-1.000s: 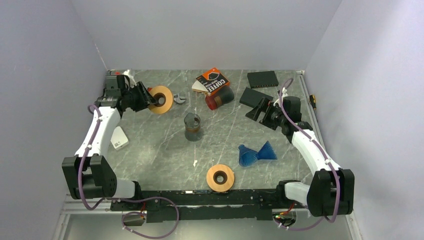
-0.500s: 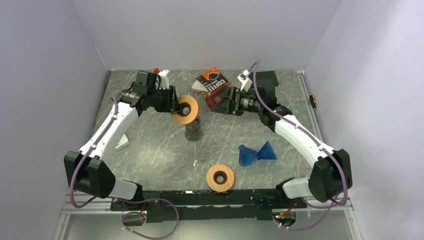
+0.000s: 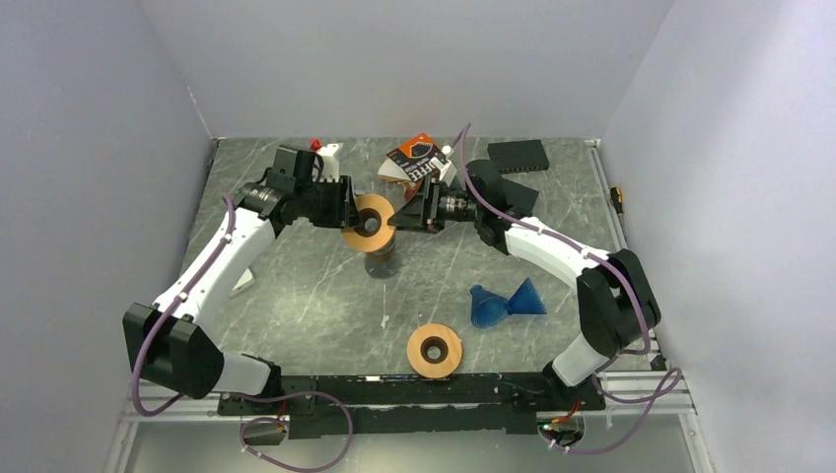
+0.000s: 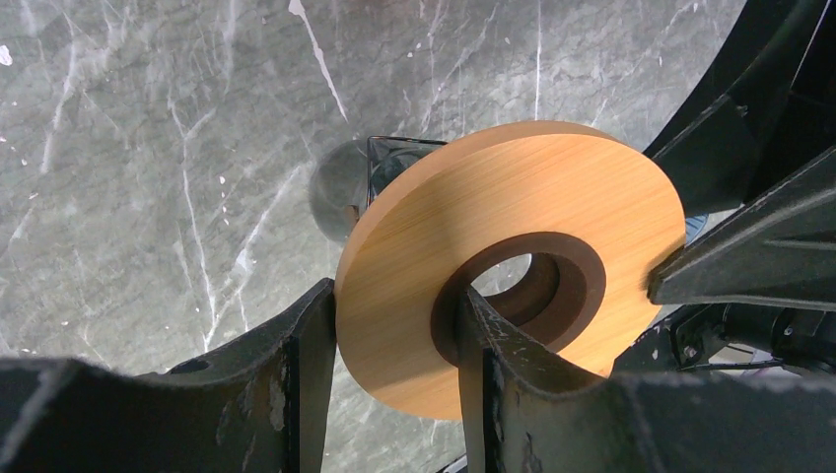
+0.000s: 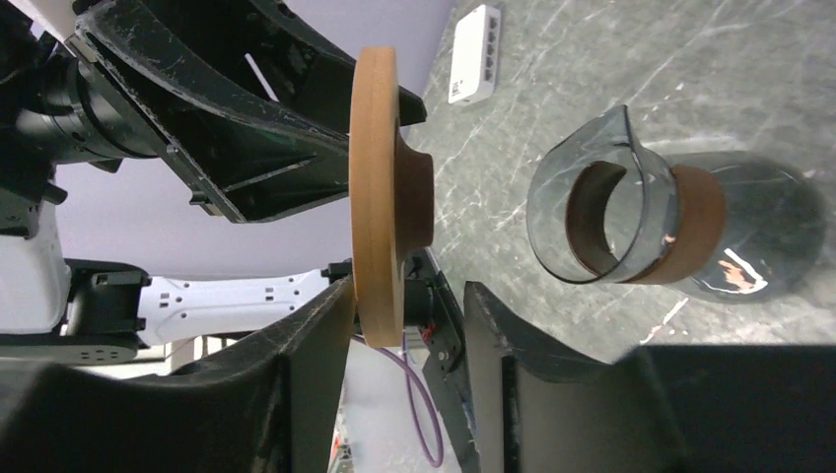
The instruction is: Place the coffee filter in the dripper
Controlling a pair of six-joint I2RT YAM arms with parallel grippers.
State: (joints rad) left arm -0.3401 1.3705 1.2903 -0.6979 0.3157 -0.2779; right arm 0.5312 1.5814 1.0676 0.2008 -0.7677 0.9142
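Observation:
A tan wooden ring with a dark centre hole (image 3: 370,224) hangs tilted above a glass carafe (image 3: 380,258) at mid table. My left gripper (image 4: 392,296) is shut on this ring (image 4: 473,217), one finger outside the rim and one through the hole. My right gripper (image 5: 406,291) straddles the opposite rim of the ring (image 5: 375,177). One finger touches it and a gap shows at the other, so it stands open. Two blue cones (image 3: 508,301) lie on their sides at the right. An orange and black coffee packet (image 3: 419,158) lies at the back with white paper beside it.
A second wooden ring (image 3: 434,350) lies flat near the front edge. Black boxes (image 3: 518,155) sit at the back right. A white block (image 3: 240,281) lies at the left, partly under my left arm. The carafe (image 5: 631,222) has a brown collar.
My left arm carried the ring from the back left to over the carafe. My right arm swung in from the right, and its jaws narrowed around the ring's rim.

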